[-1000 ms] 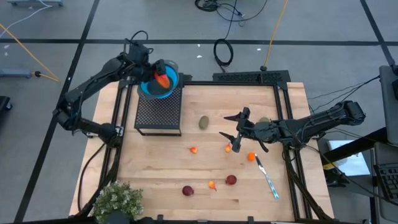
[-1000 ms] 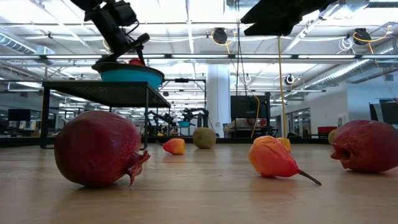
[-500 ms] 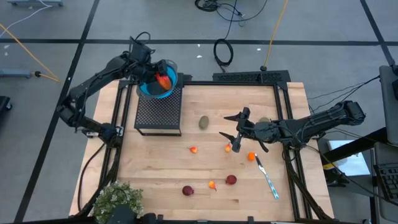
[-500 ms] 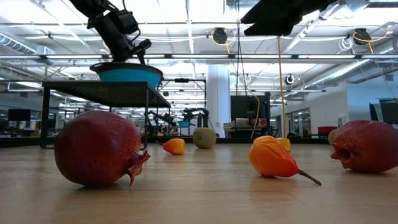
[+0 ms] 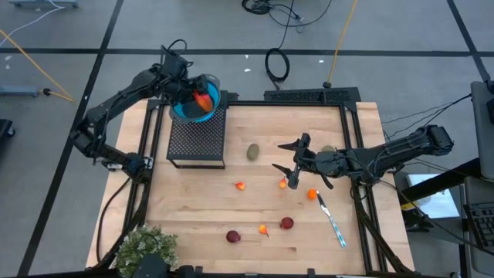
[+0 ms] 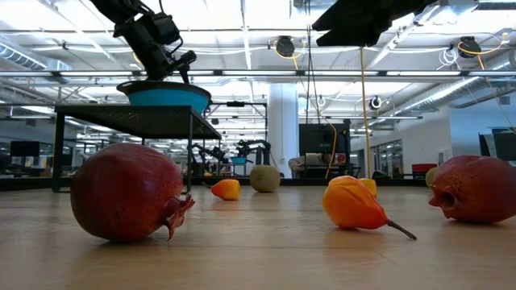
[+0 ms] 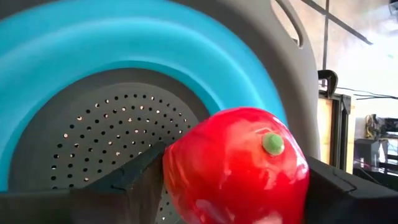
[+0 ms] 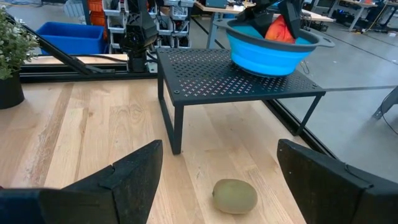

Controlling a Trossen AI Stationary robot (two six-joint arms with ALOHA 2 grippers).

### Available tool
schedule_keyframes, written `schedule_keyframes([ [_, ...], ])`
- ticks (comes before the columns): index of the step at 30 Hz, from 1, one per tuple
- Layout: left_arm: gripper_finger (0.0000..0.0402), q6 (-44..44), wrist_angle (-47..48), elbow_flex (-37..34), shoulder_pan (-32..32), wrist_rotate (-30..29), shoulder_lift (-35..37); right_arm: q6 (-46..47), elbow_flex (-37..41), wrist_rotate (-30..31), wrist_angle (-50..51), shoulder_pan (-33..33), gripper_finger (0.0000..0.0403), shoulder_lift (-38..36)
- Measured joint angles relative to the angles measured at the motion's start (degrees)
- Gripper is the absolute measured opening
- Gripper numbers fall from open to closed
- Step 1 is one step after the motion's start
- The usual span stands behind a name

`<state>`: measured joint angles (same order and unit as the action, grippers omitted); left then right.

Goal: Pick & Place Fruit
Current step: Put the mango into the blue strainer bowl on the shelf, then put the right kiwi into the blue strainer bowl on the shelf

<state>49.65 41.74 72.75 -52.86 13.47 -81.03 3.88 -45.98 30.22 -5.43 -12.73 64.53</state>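
Up top, left tool (image 5: 199, 99) gripping red-orange fruit (image 7: 239, 167) inside blue bowl (image 5: 187, 113) rim, right tool (image 5: 287, 156) open.

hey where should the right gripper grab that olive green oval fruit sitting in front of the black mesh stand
Grip the olive oval fruit across its short middle, probably coming straight down from above. It lies on its side on the bare wooden table, clear of the black mesh stand. The right gripper is already open and facing it.

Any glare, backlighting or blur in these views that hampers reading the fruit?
Left wrist view: a white highlight sits on the red fruit, bright window behind. Low view: ceiling lights backlight the room, yet the near dark red ball reads sharply. High view: even light, faint shadows.
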Motion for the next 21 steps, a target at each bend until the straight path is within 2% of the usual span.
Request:
schedule_keyframes([
  [10,0.0328,-0.5,-2.9,0.0,0.1,0.5,0.0,0.0,0.0,0.0,0.0,0.0,0.0306,0.0],
  [21,0.031,0.4,-3.0,0.0,0.1,0.6,0.0,0.0,0.0,0.0,0.0,0.0,0.0306,0.0],
])
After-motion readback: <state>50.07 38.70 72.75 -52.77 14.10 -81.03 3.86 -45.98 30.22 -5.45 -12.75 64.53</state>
